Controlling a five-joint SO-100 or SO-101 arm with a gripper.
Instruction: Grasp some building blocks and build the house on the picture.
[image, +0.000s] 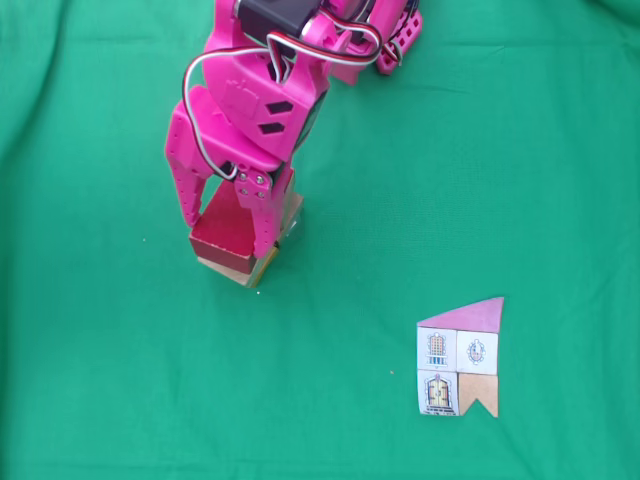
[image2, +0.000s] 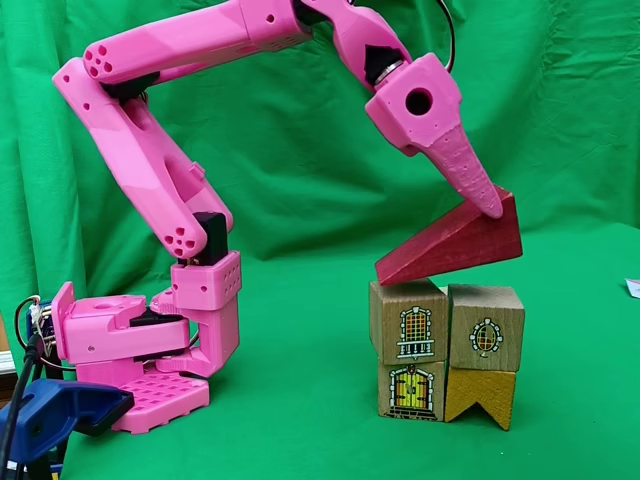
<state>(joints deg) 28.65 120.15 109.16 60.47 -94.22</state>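
The dark-red slab (image2: 455, 245) hangs tilted over the stacked building blocks, its low left end on the upper-left cube (image2: 408, 320) and its right end raised above the upper-right cube (image2: 486, 328). Under them stand a door block (image2: 410, 390) and a yellow notched block (image2: 480, 392). My pink gripper (image2: 490, 208) is shut on the slab's raised end. From above, the gripper (image: 228, 232) straddles the slab (image: 222, 228), with pale wood (image: 228, 268) showing below. The picture (image: 460, 358), a paper house with a pink roof, lies flat at the lower right.
Green cloth (image: 480, 150) covers the table and backdrop. The arm's pink base (image2: 150, 345) stands at the left, with a blue clamp (image2: 50, 415) in front of it. A white, red and black cable (image: 200, 80) loops off the wrist.
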